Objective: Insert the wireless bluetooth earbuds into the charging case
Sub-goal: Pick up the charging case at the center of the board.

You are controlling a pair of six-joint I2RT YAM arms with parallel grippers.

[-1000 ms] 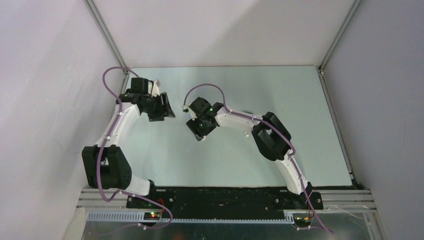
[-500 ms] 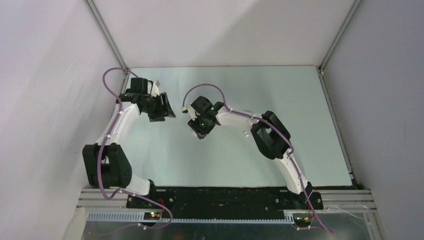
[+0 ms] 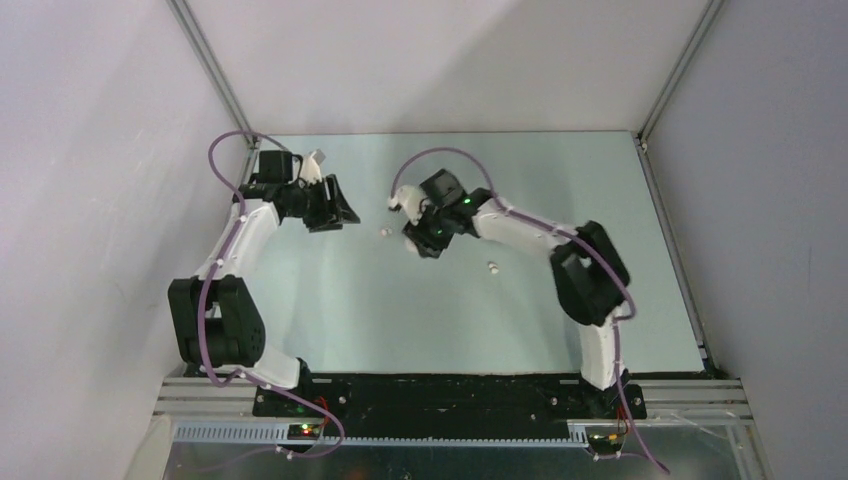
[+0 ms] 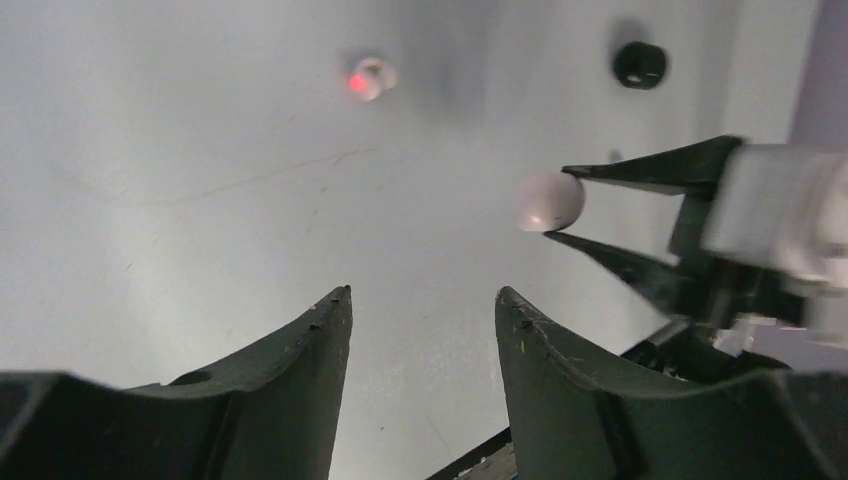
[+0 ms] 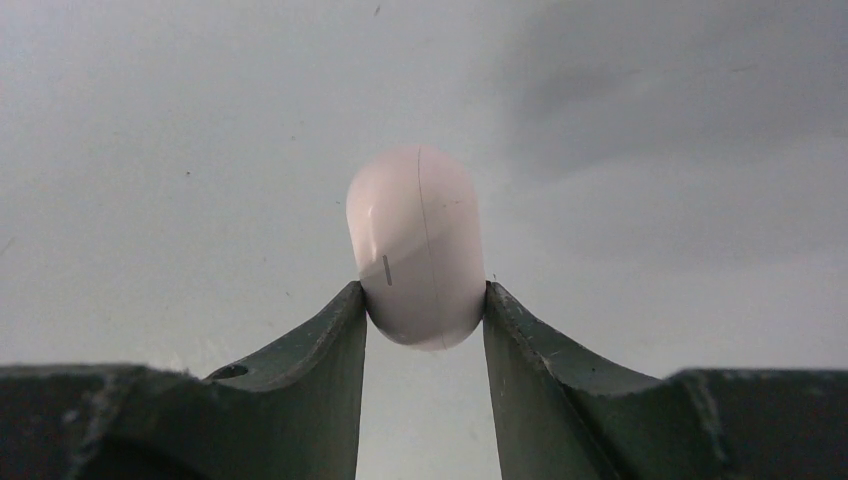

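Bench (image 3: pixel 400 330): pale, boxed in by grey walls, both arm bases bolted along the near edge.
Left arm (image 3: pixel 240 240): bent up the left side, wrist turned in toward the middle of the bench.
Right arm (image 3: pixel 520 230): elbow raised at the right, forearm reaching left, wrist facing the left arm's.
Left fingers (image 4: pixel 300 370): apart, nothing between them, aimed across bare bench toward the right fingers.
Right fingers (image 5: pixel 320 380): clamped on the charging case, one finger on each flank, gripping at the tips only.
Charging case (image 5: pixel 415 240): white, oval, closed, with a thin seam and a small slot on its face; most of it standing proud of the fingertips.
White earbuds: first white earbud (image 3: pixel 383 231) on the bench between the two wrists, second white earbud (image 3: pixel 491 267) just beside the right forearm; one showing a red light in the left wrist view.
Black object (image 4: pixel 640 64): on the bench beyond the right fingers, well apart from the case.
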